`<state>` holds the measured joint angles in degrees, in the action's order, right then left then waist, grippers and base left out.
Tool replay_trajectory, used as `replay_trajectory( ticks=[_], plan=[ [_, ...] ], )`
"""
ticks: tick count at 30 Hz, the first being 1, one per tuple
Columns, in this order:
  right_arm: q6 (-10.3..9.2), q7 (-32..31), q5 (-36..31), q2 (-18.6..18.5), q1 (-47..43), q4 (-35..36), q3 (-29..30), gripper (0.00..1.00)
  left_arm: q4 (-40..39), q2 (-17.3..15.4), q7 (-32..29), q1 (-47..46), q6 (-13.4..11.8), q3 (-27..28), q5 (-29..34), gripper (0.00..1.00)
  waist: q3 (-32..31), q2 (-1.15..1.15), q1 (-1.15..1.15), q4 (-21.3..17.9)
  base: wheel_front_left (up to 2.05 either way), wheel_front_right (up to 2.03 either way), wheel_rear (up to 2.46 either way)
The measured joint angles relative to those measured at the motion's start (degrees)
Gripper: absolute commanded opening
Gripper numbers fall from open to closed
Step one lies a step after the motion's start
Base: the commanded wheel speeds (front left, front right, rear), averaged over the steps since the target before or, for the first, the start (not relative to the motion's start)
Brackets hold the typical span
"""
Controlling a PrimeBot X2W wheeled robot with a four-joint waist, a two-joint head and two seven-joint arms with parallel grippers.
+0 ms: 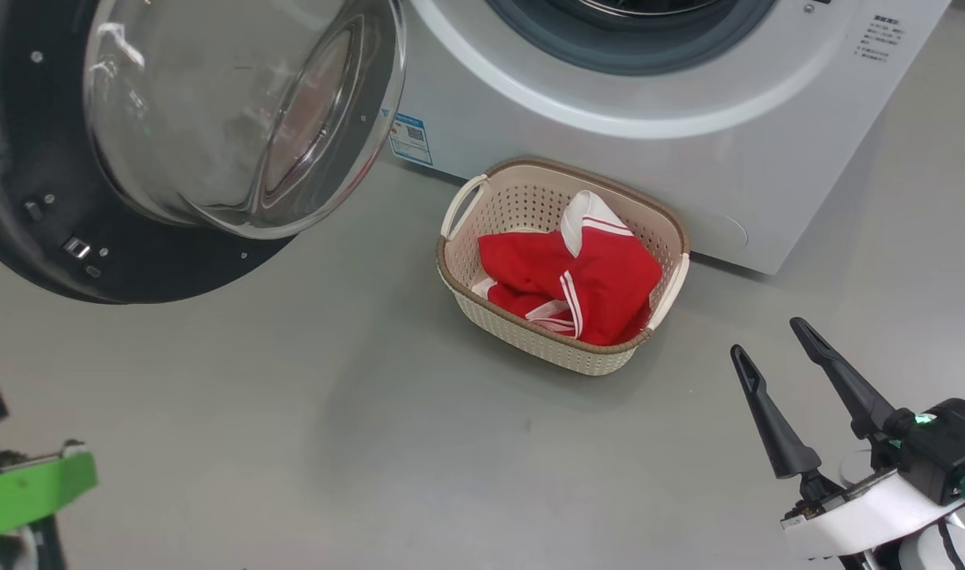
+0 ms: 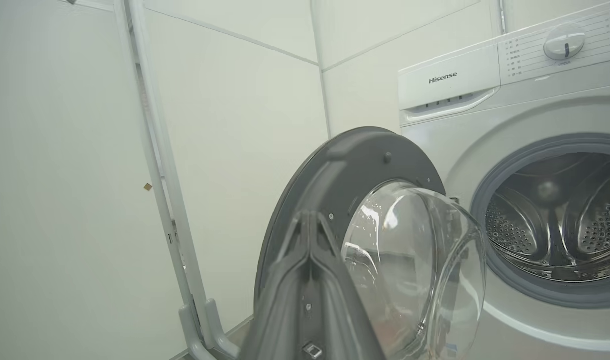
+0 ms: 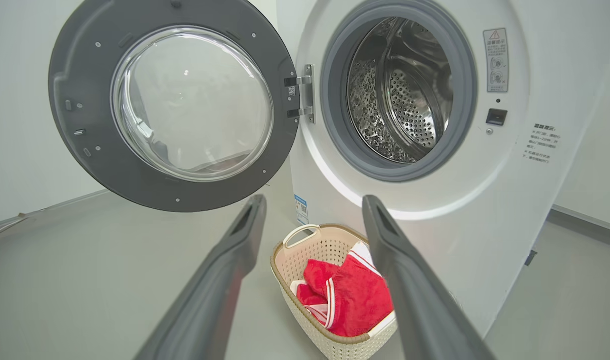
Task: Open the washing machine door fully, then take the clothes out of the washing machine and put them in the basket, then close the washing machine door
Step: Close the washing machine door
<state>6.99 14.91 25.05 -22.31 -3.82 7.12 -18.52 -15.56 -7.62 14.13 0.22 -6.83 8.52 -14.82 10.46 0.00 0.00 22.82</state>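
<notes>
Clothes [image 1: 577,277] in basket [image 1: 545,354], drum [image 3: 405,95] looks empty; you've only the door [image 1: 23,158] left to shut; L gripper [image 2: 310,220] pressed together, R gripper [image 1: 765,336] spread

The washing machine [image 1: 688,158] is white, with a silvery hole-dotted drum [image 3: 410,100] inside and a small blue label [image 1: 410,139] low on its front. Its door [image 3: 92,150] is a dark grey ring round clear glass. Before the machine, the cream perforated basket [image 1: 545,348] with a brown woven-look rim holds red clothes [image 1: 601,293] striped white.
</notes>
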Motion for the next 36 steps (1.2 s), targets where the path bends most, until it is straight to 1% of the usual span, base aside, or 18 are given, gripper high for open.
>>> replay_trajectory(
  ticks=[4, 6, 11, 16, 17, 19, 20, 25, 30, 32, 36],
  plan=[
    [0.0, 0.0, 0.11, -1.14, 0.41, 0.46, 0.08, 1.0, 0.01, -4.36, -2.41, -1.91, 0.0, 5.03, -0.4, 0.0, 1.18, 0.0, 0.0, -1.93, 0.0, 0.0, 0.0],
    [0.0, 0.0, 0.24, -1.49, 0.68, 0.67, 0.1, 1.0, 0.23, -5.72, -3.92, -3.05, 0.0, 7.22, -1.79, 0.0, 1.68, 0.0, 0.0, -2.91, 0.0, 0.0, 0.0],
    [0.0, 0.0, 0.75, -2.75, 1.03, 1.52, 0.36, 1.0, 1.85, -8.23, -8.83, -7.16, 0.0, 12.55, -7.26, 0.0, 2.95, 0.0, 0.0, -5.11, 0.0, 0.0, 0.0],
    [0.0, 0.0, 1.25, -3.66, 1.12, 2.24, 0.57, 1.0, 6.36, -8.39, -14.52, -12.26, -0.01, 19.25, -14.88, 0.0, 4.5, 0.0, 0.0, -6.84, 0.0, 0.0, 0.0],
    [0.0, 0.0, 1.29, -3.96, 1.24, 2.44, 0.27, 1.0, 7.64, -9.03, -15.49, -12.65, -0.01, 20.7, -14.84, 0.0, 4.8, 0.0, 0.0, -7.21, 0.0, 0.0, 0.0],
    [0.0, 0.0, 1.67, -4.52, 1.52, 2.79, -0.13, 1.0, 9.9, -11.34, -17.75, -12.69, -0.01, 22.42, -14.41, 0.0, 5.36, 0.0, 0.0, -7.94, 0.0, 0.0, 0.0],
    [0.0, 0.0, 1.86, -4.64, 1.7, 3.0, -0.1, 1.0, 10.69, -11.76, -18.67, -12.96, -0.01, 23.68, -14.86, 0.0, 5.66, 0.0, 0.0, -8.32, 0.0, 0.0, 0.0],
    [0.0, 0.0, 2.63, -5.45, 2.43, 3.38, 0.01, 1.0, 14.71, -10.42, -23.05, -17.44, -0.2, 29.0, -19.19, 0.0, 7.12, 0.0, 0.0, -10.05, 0.0, 0.0, 0.0],
    [0.0, 0.0, 3.18, -6.14, 2.87, 3.5, 0.08, 1.0, 19.58, -6.81, -28.73, -23.29, -0.27, 34.93, -24.41, 0.0, 8.05, 0.0, 0.0, -11.66, 0.0, 0.0, 0.0],
    [0.0, 0.0, 3.19, -6.25, 3.36, 3.6, 0.02, 1.0, 21.47, -5.55, -30.9, -25.94, -0.27, 38.1, -26.75, 0.0, 8.29, 0.0, 0.0, -12.22, 0.0, 0.0, 0.0],
    [0.0, 0.0, 3.64, -6.3, 3.7, 3.75, -0.44, 1.0, 23.98, -4.45, -34.2, -30.75, -0.3, 43.78, -29.31, 0.0, 8.68, 0.0, 0.0, -13.24, 0.0, 0.0, 0.0]
  ],
)
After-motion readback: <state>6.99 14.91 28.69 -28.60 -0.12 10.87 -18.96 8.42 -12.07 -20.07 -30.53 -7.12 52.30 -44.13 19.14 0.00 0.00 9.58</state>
